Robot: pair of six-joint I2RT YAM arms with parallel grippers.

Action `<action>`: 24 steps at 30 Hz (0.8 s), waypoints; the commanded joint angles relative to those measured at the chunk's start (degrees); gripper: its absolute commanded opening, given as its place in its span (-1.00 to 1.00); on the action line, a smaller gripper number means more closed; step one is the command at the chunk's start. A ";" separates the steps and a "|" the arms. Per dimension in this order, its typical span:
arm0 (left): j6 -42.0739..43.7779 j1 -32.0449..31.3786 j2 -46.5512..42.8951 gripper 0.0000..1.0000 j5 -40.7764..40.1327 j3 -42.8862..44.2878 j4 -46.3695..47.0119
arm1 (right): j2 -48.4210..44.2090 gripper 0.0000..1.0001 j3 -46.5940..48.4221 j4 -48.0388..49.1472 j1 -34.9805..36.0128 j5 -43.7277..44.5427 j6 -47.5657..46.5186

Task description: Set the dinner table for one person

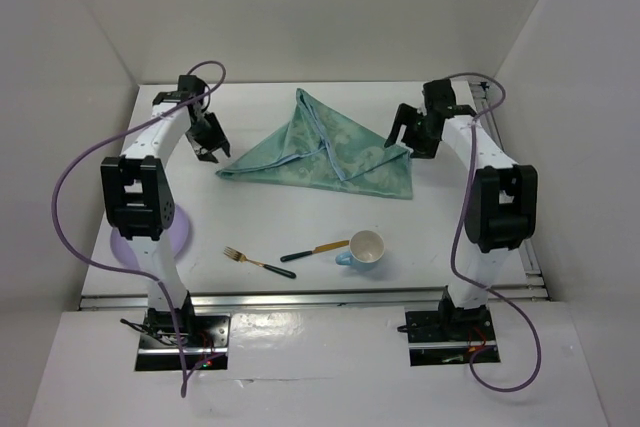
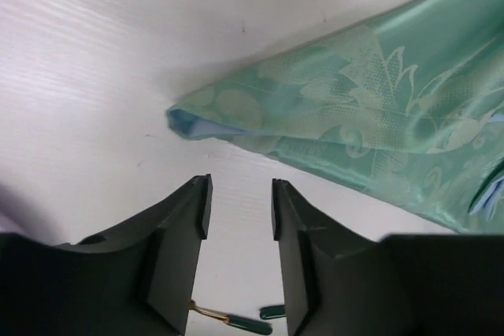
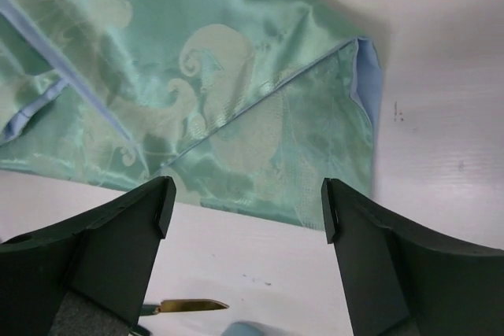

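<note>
White walls close in the dinner table [image 1: 260, 217], a plain white top with metal rails, and we read it from the left. A lavender plate [image 1: 122, 245] sits near the front left, half hidden behind the left arm. Further back, the left gripper [image 2: 240, 194] hangs just off the left tip of the teal cloth mat [image 1: 330, 157]. Its jaws are parted a moderate way with nothing between them.

The mat lies at the middle of the table, not flat. It is folded over on itself in diagonal flaps, with one point sticking up toward the far edge. We judge the step in hand to be spreading it out.

To do that well, we should pinch only the top layer at each end, since a deep bite would catch both layers and keep the fold. We should lift low and draw the two ends apart evenly, so the cloth does not slide as a bundle.

Nearer the front lie a fork [image 1: 248, 259], a knife [image 1: 312, 251] and a cup [image 1: 366, 248]. The mat's near edge must not sweep into them.

At the right, the right gripper [image 3: 248, 202] hovers over the mat's right corner, its jaws wide and holding nothing.
</note>
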 commanded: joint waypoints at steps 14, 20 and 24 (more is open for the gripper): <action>0.36 8.10 -5.99 -0.02 11.26 -20.77 13.40 | -17.83 -0.04 -25.82 10.63 -9.13 -14.04 2.18; 1.69 8.10 -4.68 -0.06 11.79 -22.88 20.52 | -17.83 0.08 -26.43 11.16 -9.13 -15.09 2.18; 2.83 8.10 -2.13 -0.03 13.72 -22.36 23.51 | -16.78 0.10 -25.82 11.16 -9.13 -15.63 2.18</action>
